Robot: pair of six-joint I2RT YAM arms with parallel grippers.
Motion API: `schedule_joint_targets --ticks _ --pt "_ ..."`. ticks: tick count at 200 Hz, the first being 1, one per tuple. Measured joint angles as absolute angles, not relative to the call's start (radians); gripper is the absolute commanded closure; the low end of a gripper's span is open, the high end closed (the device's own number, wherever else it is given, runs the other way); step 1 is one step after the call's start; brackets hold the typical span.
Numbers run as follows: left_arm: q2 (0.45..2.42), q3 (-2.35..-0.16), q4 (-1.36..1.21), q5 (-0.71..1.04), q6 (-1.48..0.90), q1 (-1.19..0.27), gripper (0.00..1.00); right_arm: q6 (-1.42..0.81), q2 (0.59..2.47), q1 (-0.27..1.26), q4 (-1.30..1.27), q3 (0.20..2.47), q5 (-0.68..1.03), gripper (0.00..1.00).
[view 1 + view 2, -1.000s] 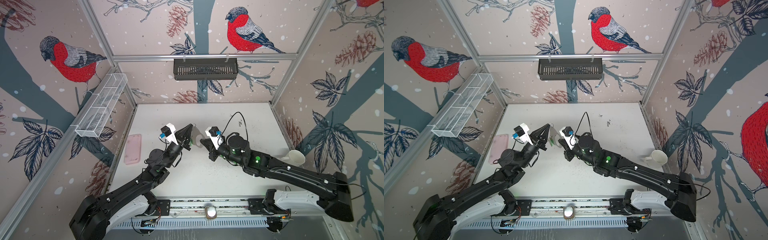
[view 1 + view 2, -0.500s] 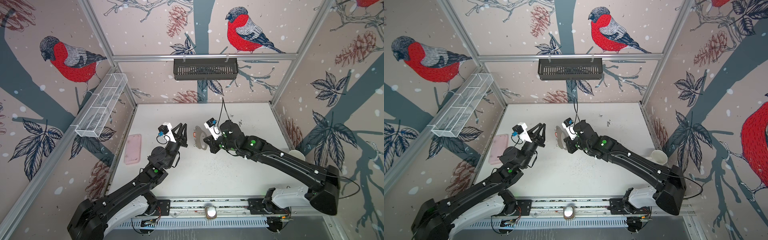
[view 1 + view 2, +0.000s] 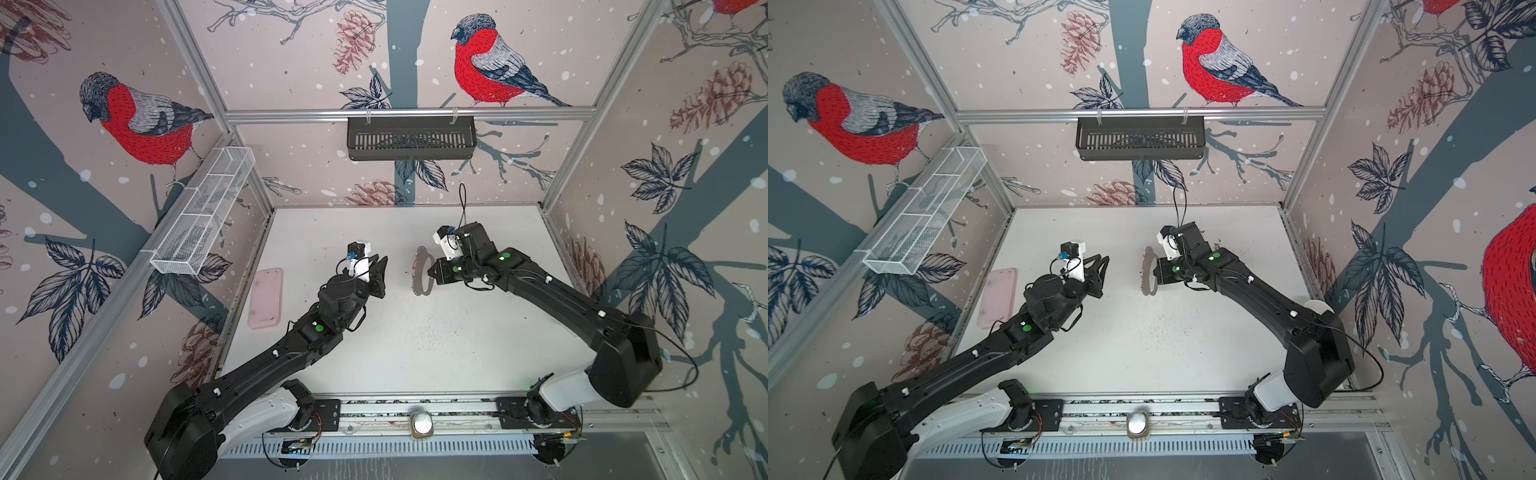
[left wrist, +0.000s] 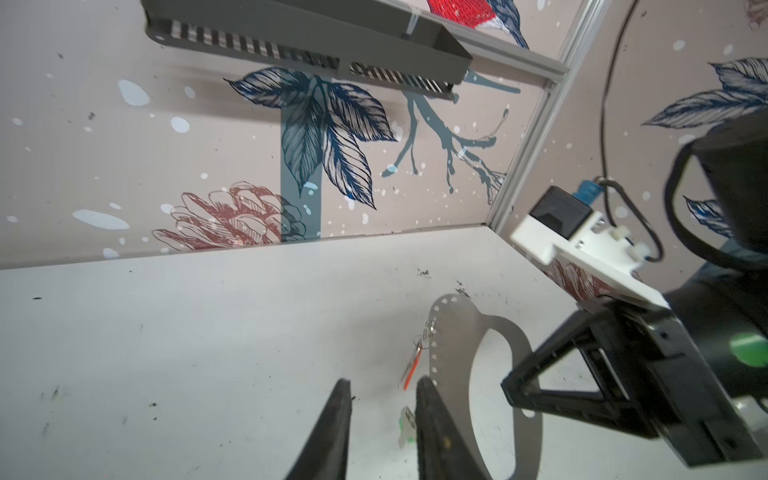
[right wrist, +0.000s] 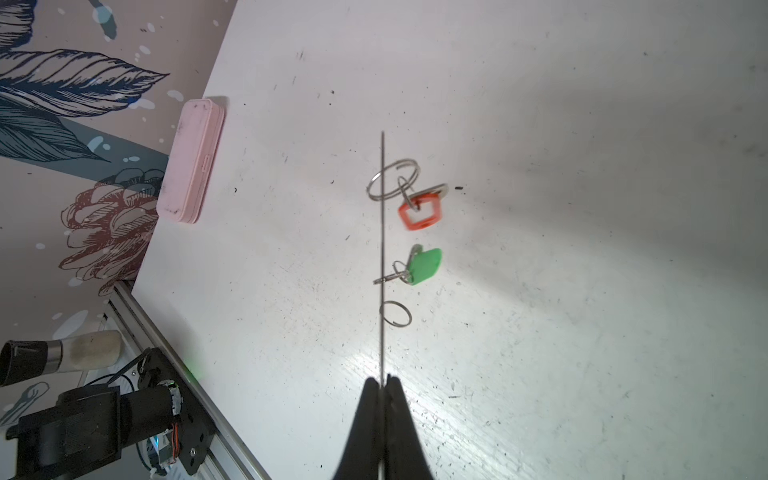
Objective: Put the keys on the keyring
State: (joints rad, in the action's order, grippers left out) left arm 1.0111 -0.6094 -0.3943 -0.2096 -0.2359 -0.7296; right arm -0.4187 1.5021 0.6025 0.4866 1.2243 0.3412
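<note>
My right gripper [image 5: 383,378] is shut on the keyring [image 5: 382,249], a flat grey plate held upright above the table and seen edge-on as a thin line in the right wrist view. Its oval cutout and edge holes show on the keyring [image 4: 453,332] in the left wrist view. The red-tagged key [image 5: 419,212] and the green-tagged key [image 5: 424,266] hang from small rings at the plate's edge. My left gripper [image 3: 382,262] is open and empty, a short way left of the keyring [image 3: 422,270]. In the left wrist view the green tag [image 4: 407,424] shows just beyond one finger [image 4: 428,415].
A pink case [image 3: 266,297] lies by the left wall. A black slotted basket [image 3: 411,137] hangs on the back wall and a white wire basket [image 3: 203,212] on the left rail. A brush [image 5: 62,357] lies beyond the front rail.
My left gripper has opened and moved down. The right arm has carried the keyring down and toward the back right.
</note>
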Motion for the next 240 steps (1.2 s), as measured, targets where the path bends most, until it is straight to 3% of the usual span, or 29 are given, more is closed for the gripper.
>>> schedule_joint_targets --ticks 60,114,176,240 --pt "1.103 -0.621 -0.371 0.001 -0.202 -0.744 0.70 -0.458 1.579 0.554 0.490 1.256 0.399 1.00" --pt "1.224 -0.707 -0.326 0.020 -0.156 -0.802 0.69 -0.575 1.599 0.541 0.409 1.316 0.409 1.00" --pt "1.399 -0.880 -0.205 -0.169 -0.131 -0.906 0.69 -0.673 1.574 0.542 0.337 1.283 0.361 1.00" --pt "1.469 -0.842 -0.308 -0.432 -0.071 -0.987 0.69 -0.733 1.542 0.543 0.283 1.250 0.355 1.00"
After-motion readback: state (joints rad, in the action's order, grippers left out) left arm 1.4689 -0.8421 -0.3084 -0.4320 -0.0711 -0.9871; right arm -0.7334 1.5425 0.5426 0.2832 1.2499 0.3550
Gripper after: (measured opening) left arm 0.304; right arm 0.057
